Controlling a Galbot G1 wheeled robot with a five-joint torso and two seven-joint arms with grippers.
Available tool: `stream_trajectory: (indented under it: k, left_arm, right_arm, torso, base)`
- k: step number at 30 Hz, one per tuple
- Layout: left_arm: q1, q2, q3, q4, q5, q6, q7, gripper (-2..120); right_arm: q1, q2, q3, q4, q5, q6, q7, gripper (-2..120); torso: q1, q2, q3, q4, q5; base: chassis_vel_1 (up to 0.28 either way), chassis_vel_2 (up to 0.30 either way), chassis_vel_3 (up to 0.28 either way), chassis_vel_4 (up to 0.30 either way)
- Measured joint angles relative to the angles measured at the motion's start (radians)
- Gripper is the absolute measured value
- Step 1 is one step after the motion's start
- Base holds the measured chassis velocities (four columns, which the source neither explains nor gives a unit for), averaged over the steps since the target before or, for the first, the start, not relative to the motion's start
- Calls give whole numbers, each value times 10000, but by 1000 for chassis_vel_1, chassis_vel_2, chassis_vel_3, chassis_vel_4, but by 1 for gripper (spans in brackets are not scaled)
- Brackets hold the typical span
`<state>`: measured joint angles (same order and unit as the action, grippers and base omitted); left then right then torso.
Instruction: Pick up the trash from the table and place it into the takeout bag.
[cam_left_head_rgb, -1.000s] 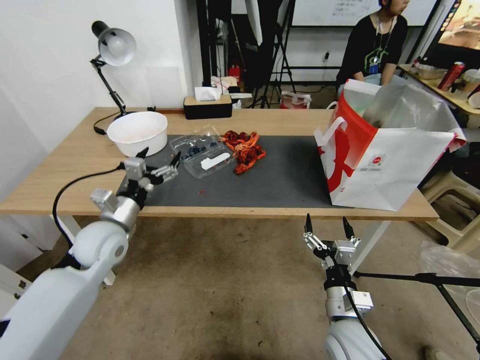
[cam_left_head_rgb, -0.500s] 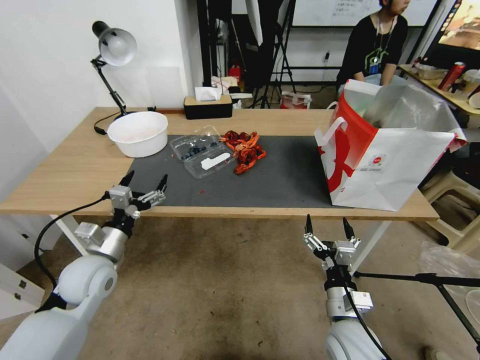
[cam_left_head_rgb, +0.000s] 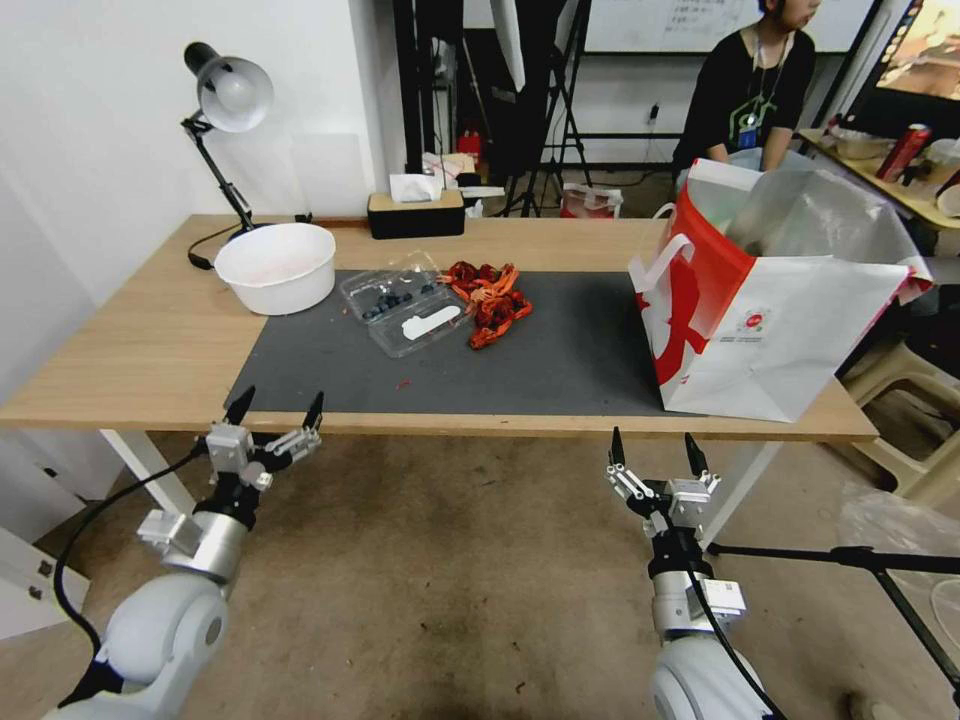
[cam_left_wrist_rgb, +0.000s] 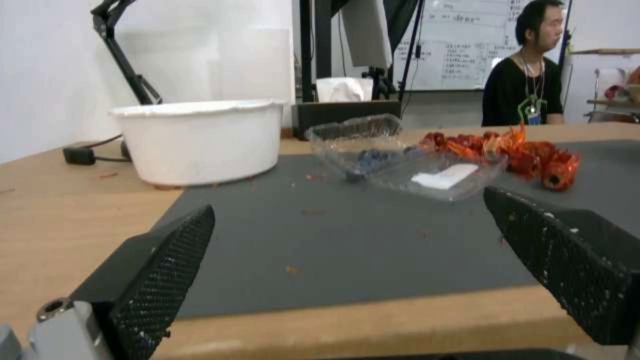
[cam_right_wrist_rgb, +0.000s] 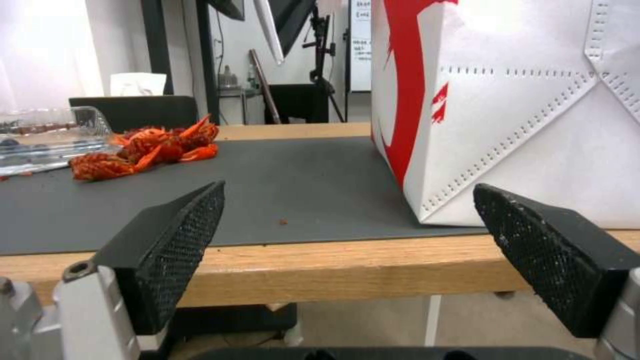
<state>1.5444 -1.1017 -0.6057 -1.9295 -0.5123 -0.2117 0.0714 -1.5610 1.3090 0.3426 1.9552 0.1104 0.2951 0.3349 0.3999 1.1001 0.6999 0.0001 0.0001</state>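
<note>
Here, from the head view, three pieces of trash lie on the counter (cam_left_head_rgb: 130, 340): one white bowl (cam_left_head_rgb: 275, 266) at the far left corner of the dark grey mat (cam_left_head_rgb: 560, 350), one clear clamshell (cam_left_head_rgb: 403, 303) just beside it, and one heap of red shells (cam_left_head_rgb: 488, 300) touching the clamshell's right side. One takeout bag (cam_left_head_rgb: 775, 300) stands upright at the counter's right end, its mouth open and lined with clear plastic. One desk lamp (cam_left_head_rgb: 228, 100) and one black tissue box (cam_left_head_rgb: 415, 213) sit along the far edge. The left gripper (cam_left_head_rgb: 274, 412) and right gripper (cam_left_head_rgb: 651, 450) both hang below the near edge over a brown floor, jaws spread and empty.

From the left wrist view, the left gripper (cam_left_wrist_rgb: 347, 240) is level with the counter edge, jaws wide apart, with the bowl (cam_left_wrist_rgb: 200, 140), clamshell (cam_left_wrist_rgb: 407, 162) and shells (cam_left_wrist_rgb: 513, 152) ahead.

From the right wrist view, the right gripper (cam_right_wrist_rgb: 347, 230) has its jaws apart, facing the bag (cam_right_wrist_rgb: 520, 110) and the shells (cam_right_wrist_rgb: 150, 147).
</note>
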Motion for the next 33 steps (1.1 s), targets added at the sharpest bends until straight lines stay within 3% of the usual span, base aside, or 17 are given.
stream_trajectory:
  k: [19,22,33]
  left_arm:
    - [-169,-3,24,413,148,-29,178,100]
    - [-233,11,45,487,132,-23,178,100]
    - [-247,18,55,501,125,-13,178,100]
  right_arm:
    - [36,100,-5,-38,-40,18,-118,93]
    - [38,116,-5,-38,-78,21,-120,99]
    - [38,121,-1,-38,-91,27,-125,100]
  torso:
    - [3,-1,1,-1,-1]
    - [2,0,1,-1,-1]
    - [3,-1,1,-1,-1]
  base:
    - [0,0,0,0]
    - [0,0,0,0]
    - [0,0,0,0]
